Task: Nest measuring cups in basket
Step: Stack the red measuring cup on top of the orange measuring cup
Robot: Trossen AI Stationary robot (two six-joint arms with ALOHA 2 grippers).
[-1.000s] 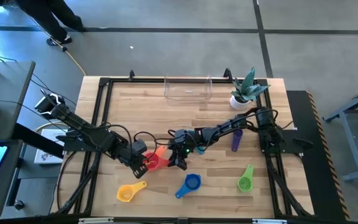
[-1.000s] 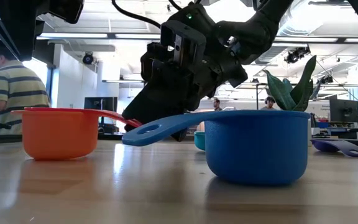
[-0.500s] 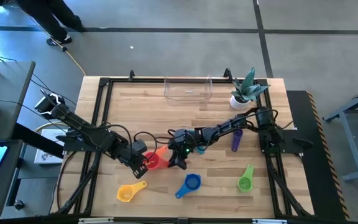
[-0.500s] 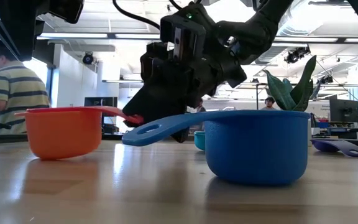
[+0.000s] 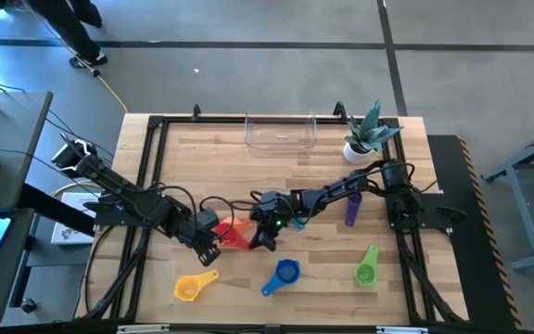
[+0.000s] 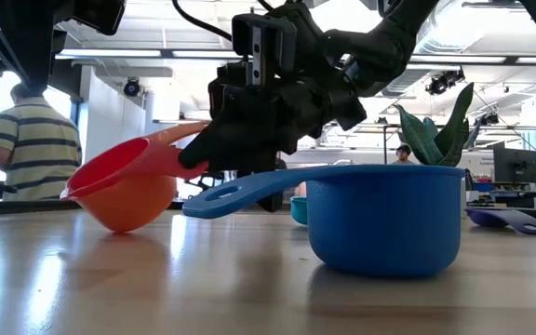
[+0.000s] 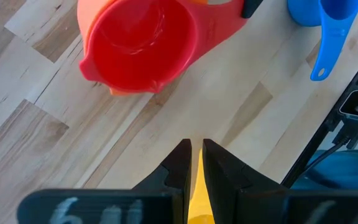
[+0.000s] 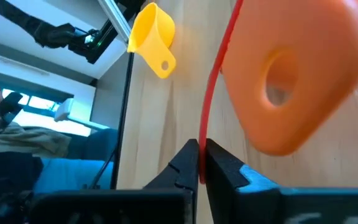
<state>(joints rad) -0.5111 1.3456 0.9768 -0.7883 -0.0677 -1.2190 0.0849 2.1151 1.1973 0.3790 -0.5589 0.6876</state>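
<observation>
On the table's left half, the left gripper [image 5: 209,247] hovers well above the table, higher than the red cup [image 5: 227,241], its fingers [image 7: 180,163] drawn nearly together; something yellow shows between them in the left wrist view, but what it is I cannot tell. The yellow cup [image 5: 189,287] lies apart, near the front edge. The red cup sits nested inside the orange cup [image 6: 127,195], and the pair is tipped up on one side. These are light, stiff, smooth plastic scoops, likely to slide or tilt at a nudge, so the flat handle is the sensible place to pinch. The right gripper [image 5: 261,237] does just that: its jaws are closed tight on the thin red handle [image 8: 216,74] edge-on, the orange handle beside it. Further right lie the blue cup [image 5: 286,272], the purple cup [image 5: 352,208] and the green cup [image 5: 366,270]. The basket [image 5: 280,146] stands at the far edge, well apart.
</observation>
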